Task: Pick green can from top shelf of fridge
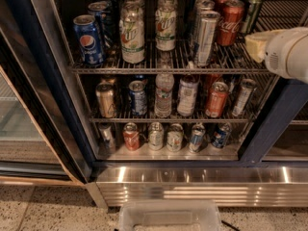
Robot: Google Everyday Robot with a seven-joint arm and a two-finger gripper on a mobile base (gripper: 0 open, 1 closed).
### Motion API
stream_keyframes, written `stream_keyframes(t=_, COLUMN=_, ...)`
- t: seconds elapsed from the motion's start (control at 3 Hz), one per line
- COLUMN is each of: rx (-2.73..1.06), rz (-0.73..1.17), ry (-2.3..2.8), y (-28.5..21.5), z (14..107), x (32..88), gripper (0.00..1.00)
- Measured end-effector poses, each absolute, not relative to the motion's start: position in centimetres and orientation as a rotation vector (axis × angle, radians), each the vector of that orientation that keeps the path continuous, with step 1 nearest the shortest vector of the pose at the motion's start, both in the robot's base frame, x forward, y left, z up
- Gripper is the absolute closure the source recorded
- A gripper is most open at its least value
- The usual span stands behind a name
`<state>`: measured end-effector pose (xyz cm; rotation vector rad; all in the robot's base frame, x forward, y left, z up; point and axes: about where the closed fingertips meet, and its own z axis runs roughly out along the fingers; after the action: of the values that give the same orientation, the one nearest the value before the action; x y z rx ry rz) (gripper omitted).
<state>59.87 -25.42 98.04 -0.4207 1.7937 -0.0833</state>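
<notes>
The green can (251, 11) stands upright at the right end of the top shelf (159, 67), just right of a red Coca-Cola can (230, 22). It is slim and dark green with a silver top. My gripper (255, 45), at the end of the white arm (290, 53), comes in from the right edge. It sits in front of the shelf's right end, below and slightly right of the green can and apart from it. The fridge (269, 124) has a dark blue frame.
The top shelf also holds a Pepsi can (89, 40), two pale cans (132, 37), and a tilted slim silver can (206, 37). Two lower racks (168, 118) hold cans and bottles. A ribbed steel base panel (202, 186) and a clear bin (168, 216) lie below.
</notes>
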Motion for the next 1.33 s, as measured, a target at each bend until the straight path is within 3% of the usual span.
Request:
stream_keyframes(t=0.33, rx=-0.513, rz=-0.016, ry=1.766, y=-28.8, z=98.1, x=56.0, gripper=1.00)
stream_keyframes(t=1.33, rx=-0.544, rz=0.054, ry=1.762, y=-26.1, z=97.5, x=54.5, gripper=1.00)
